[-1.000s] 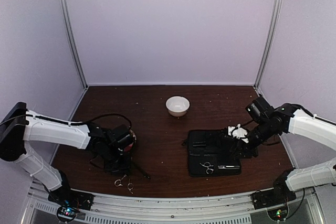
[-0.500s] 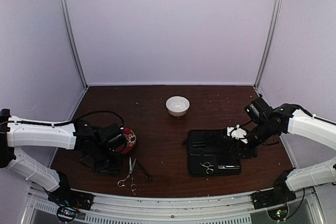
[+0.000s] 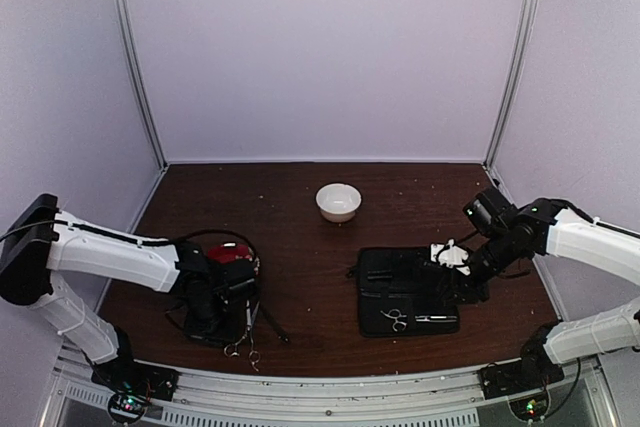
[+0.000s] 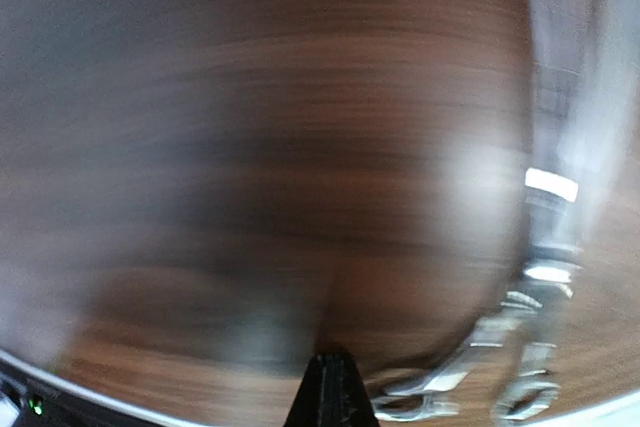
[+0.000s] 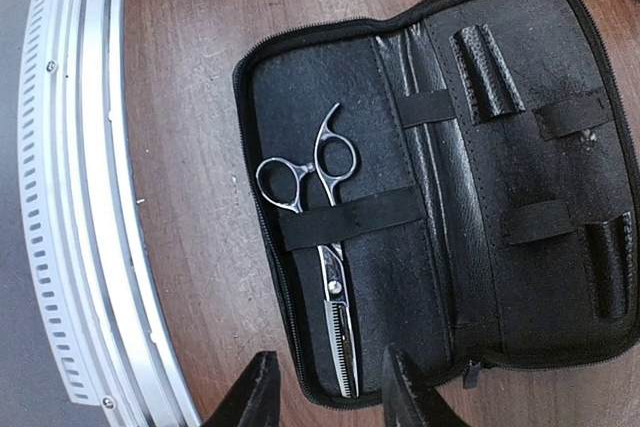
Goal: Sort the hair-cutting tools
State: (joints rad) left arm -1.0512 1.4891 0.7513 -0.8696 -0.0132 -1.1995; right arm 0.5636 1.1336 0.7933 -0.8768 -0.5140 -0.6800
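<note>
Top external shot first: the dark worktop (image 3: 300,247) carries a black case (image 3: 380,272) lying unzipped and flat on the right side. That makes sense, since its straps and slots have to face up for anything to slide in. A red plate (image 3: 232,252) sits just behind the left arm's wrist, and a white bowl (image 3: 338,201) is off at the back, well apart from everything. The smaller scissors (image 5: 318,237) are tucked under an elastic strap in the near half of the case, so that one looks sorted to me. The longer scissors (image 3: 243,332) lie loose on the worktop near the front edge with the black stick tool (image 3: 270,325) just beside them. Both are right by the left end effector (image 3: 222,317), which is down low next to them. Its wrist view is pure motion smear, so though it's pinched shut, I honestly can't tell if it's touching the scissors. The right end effector (image 5: 328,392) hovers above the case with fingers spread apart, gripping nothing.
</note>
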